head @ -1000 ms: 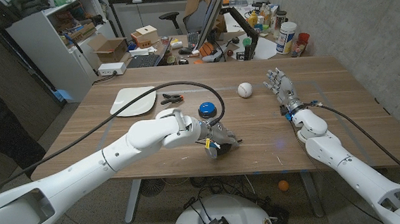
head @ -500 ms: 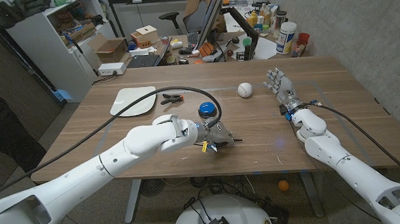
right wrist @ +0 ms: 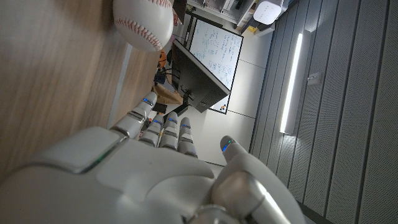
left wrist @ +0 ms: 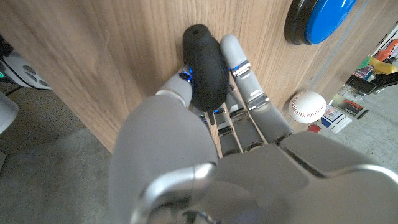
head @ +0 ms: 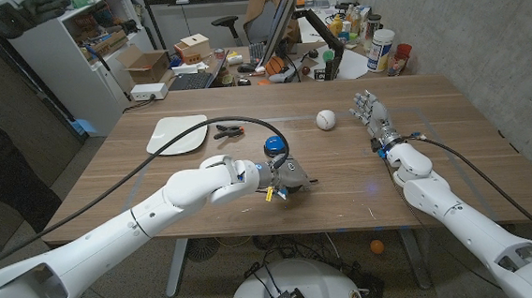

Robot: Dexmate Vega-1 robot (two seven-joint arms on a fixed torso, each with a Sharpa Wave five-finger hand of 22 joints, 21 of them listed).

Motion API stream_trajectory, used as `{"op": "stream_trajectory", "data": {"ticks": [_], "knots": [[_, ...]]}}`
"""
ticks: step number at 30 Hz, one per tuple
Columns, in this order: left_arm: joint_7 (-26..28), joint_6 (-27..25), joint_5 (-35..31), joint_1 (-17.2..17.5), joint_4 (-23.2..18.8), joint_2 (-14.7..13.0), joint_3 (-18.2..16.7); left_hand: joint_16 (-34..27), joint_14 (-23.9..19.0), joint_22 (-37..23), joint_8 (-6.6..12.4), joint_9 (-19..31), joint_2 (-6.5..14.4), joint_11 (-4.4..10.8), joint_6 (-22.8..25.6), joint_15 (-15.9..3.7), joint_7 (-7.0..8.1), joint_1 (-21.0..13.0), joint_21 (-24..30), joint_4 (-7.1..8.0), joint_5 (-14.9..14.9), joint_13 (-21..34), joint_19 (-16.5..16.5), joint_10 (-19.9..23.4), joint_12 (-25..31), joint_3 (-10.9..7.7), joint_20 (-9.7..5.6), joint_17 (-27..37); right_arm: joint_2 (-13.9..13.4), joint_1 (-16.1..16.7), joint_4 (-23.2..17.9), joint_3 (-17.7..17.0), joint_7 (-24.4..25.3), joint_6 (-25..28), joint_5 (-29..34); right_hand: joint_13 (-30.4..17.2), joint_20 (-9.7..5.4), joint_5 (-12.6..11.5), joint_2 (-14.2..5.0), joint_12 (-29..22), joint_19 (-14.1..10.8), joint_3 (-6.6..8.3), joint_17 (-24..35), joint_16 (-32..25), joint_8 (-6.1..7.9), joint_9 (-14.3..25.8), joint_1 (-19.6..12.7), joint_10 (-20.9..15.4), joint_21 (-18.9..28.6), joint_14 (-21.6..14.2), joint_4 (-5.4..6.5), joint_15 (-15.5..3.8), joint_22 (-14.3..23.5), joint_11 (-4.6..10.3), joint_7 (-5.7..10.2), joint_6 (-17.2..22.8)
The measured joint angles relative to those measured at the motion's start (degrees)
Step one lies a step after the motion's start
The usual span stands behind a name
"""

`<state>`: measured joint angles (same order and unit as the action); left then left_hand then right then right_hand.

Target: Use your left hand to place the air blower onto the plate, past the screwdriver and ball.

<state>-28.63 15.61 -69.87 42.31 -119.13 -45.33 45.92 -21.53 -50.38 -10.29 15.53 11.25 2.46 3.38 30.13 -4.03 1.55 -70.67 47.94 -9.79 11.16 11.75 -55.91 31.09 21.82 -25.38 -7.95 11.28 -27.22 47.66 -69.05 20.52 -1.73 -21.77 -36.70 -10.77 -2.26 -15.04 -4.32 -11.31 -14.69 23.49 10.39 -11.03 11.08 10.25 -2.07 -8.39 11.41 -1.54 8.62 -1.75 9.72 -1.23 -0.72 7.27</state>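
No legible text, labels or numbers on anything

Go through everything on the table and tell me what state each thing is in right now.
air blower: gripped in the left hand, over the table's near middle.
plate: bare, on the table's far left.
ball: loose on the table, untouched.
blue button: on the table, beside the left hand.
right hand: holds nothing, fingers apart.
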Motion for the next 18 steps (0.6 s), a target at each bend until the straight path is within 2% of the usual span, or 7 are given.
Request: {"op": "stream_trajectory", "data": {"ticks": [2, 5, 7, 18], "knots": [[1.9, 0.0, 0.5, 0.4, 0.5, -0.1, -0.3, -0.6, -3.1, 0.0, 0.50, 0.1, -0.1, -1.36, 3.3, -0.06, -2.14, -1.1, 1.4, 0.00, 0.0, -0.2, -1.0, 2.9, 1.0, -0.01, -0.71, 0.1, 0.0, -0.1, 0.2, 0.0, -0.1, 0.0, 0.0, 0.0, 0.00, 0.0, 0.00, 0.0, 0.0, 0.00, 0.0, 0.0, 0.00, 0.0, 0.0, 0.0, 0.0, 0.0, 0.00, 0.00, 0.0, 0.00, 0.00, 0.0], [3.9, 0.0, 1.1, 0.8, 0.7, -0.2, -0.6, -1.0, -5.3, 0.0, 1.05, 0.1, -0.4, -2.96, 6.1, -0.78, -3.84, -1.5, 2.5, 0.17, 0.0, -0.2, -1.5, 5.8, 1.8, 0.17, -0.64, 0.2, 0.0, -0.2, 0.4, 0.0, -0.2, 0.0, 0.0, 0.0, 0.00, 0.0, 0.00, 0.0, 0.0, 0.00, 0.0, 0.0, 0.00, 0.0, 0.0, 0.0, 0.0, 0.0, 0.00, 0.00, 0.0, -0.01, 0.00, 0.0], [5.5, -0.1, 1.7, 1.2, 1.0, -0.3, -0.9, -1.1, -5.8, 0.0, 1.26, 0.1, -0.6, -3.08, 6.9, -0.90, -3.95, -2.0, 2.6, 0.17, 0.0, -0.2, -1.9, 7.0, 2.0, 0.18, -0.74, 0.2, 0.0, -0.3, 0.5, 0.0, -0.3, 0.0, 0.0, 0.0, -0.02, 0.0, 0.00, 0.0, 0.0, 0.00, 0.0, 0.0, 0.00, 0.0, 0.0, 0.0, 0.0, 0.0, 0.00, 0.00, 0.0, -0.01, 0.00, 0.0], [9.6, -2.1, 3.5, 2.9, 0.7, -0.5, -2.2, -0.1, -6.0, 0.0, 1.26, 0.4, -0.6, -2.62, 7.3, -1.08, -3.72, -2.6, 3.3, 0.40, -0.5, -0.1, -2.0, 6.6, 0.9, 0.42, -0.77, -0.1, -0.4, -0.2, 0.3, -0.1, -0.4, 0.0, 0.0, 0.0, -0.21, 0.0, 0.00, 0.0, -0.2, 0.00, 0.0, 0.0, 0.00, 0.0, 0.0, -0.2, 0.0, 0.0, 0.00, 0.00, 0.0, -0.21, 0.00, 0.0]]}}
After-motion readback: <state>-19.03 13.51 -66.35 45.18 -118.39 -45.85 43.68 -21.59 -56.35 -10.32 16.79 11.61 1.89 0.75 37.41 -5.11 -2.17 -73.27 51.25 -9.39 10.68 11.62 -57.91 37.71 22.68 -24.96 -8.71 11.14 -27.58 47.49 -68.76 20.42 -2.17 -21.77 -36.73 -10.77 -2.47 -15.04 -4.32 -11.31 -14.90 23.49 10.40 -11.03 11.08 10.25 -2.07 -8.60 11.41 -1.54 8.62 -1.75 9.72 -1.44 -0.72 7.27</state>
